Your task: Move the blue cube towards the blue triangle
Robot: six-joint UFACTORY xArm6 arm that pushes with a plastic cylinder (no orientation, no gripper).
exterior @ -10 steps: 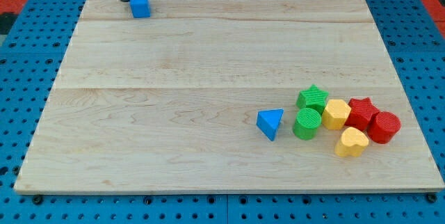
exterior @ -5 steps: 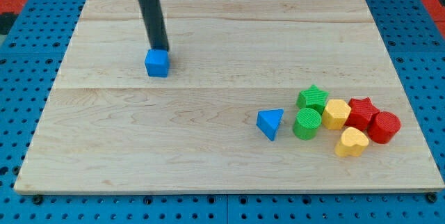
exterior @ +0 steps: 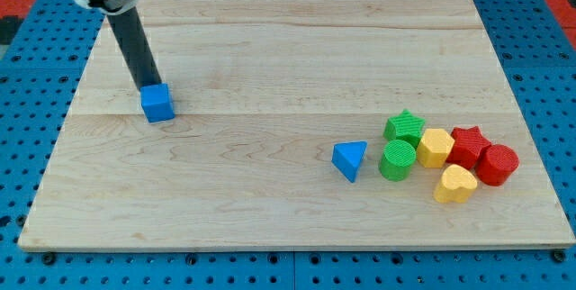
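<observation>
Worktop of pale wooden planks (exterior: 270,56) carries everything, on a blue pegboard (exterior: 27,146). There is no pincer to spread or press together, only a straight dark rod whose end, my tip (exterior: 149,88), touches the small blue plastic cube (exterior: 157,104) from the view's top-left. The cube sits at the view's left, well apart from the blue plastic triangle (exterior: 349,159) at lower right. A good push would keep my tip behind the cube's centre, aimed right and slightly down. No containers are present.

looks like a robotics lab bench. pale wooden board (exterior: 297,56) laid on blue perforated mounting plate (exterior: 27,146). red matting (exterior: 18,2) beyond.
</observation>
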